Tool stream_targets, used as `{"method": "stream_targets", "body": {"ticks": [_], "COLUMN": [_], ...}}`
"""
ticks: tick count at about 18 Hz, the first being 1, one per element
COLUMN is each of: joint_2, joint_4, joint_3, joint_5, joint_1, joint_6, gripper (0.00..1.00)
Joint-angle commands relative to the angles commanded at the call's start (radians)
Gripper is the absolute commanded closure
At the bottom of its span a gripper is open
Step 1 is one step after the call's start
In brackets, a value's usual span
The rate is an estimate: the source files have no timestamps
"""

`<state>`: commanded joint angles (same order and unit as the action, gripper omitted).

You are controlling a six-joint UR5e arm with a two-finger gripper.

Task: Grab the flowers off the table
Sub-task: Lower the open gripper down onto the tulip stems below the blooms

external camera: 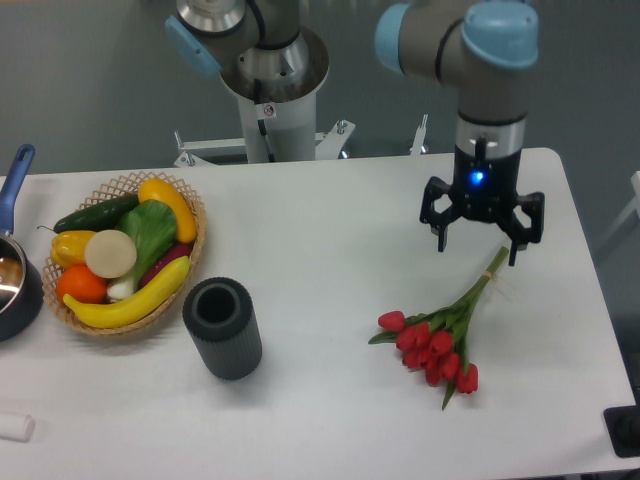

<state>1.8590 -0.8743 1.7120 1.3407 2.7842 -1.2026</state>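
The flowers (440, 340), a small bunch of red tulip buds with green leaves and pale green stems, lie on the white table (330, 230) at the front right. The buds point toward the front and the stem ends (494, 264) point toward the back right. My gripper (478, 244) hangs above the table just behind the stem ends. Its black fingers (514, 238) are spread apart, open and empty. It is not touching the flowers.
A dark grey cylinder cup (222, 327) stands left of centre. A wicker basket (126, 250) of fruit and vegetables sits at the left. A blue-handled pot (14, 270) is at the left edge. The robot base (272, 90) stands behind the table.
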Motion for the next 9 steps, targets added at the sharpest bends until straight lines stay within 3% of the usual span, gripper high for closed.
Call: {"method": "stream_targets", "body": {"ticks": [9], "joint_2": [0.097], "joint_4": [0.008], "joint_3": [0.005], "joint_5": [0.0], "joint_1": [0.006], "joint_6": [-0.038], "gripper": [0.0]}}
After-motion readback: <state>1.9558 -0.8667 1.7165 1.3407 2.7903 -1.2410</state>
